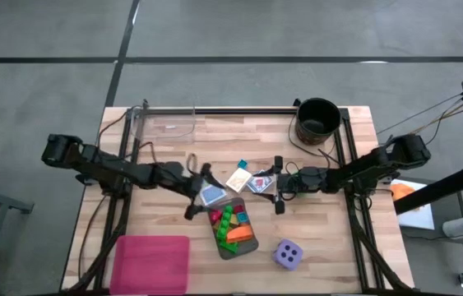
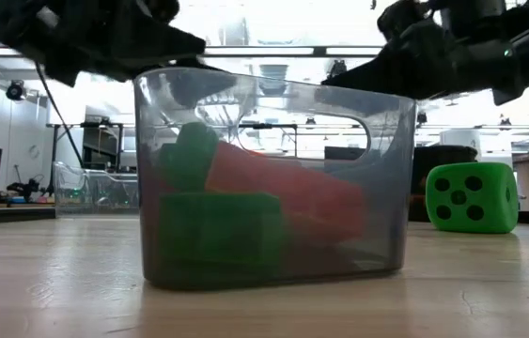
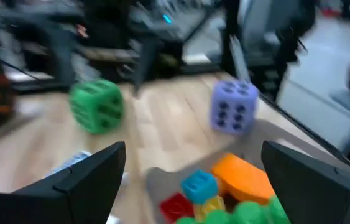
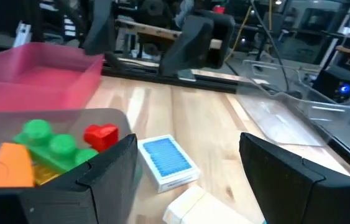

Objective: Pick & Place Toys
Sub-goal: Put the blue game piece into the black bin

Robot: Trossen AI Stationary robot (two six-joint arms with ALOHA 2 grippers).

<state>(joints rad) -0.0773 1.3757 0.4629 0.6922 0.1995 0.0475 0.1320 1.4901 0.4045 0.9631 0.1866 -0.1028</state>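
Your grey translucent plastic tray (image 2: 273, 178) sits nearest, packed with green, red and orange plastic blocks (image 1: 233, 224). Both the left gripper (image 1: 199, 191) and right gripper (image 1: 279, 186) hover spread, empty, just beyond it.

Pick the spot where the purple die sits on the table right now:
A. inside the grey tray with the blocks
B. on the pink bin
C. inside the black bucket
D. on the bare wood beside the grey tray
D: the high view shows the purple die on bare wood, apart from the grey tray.
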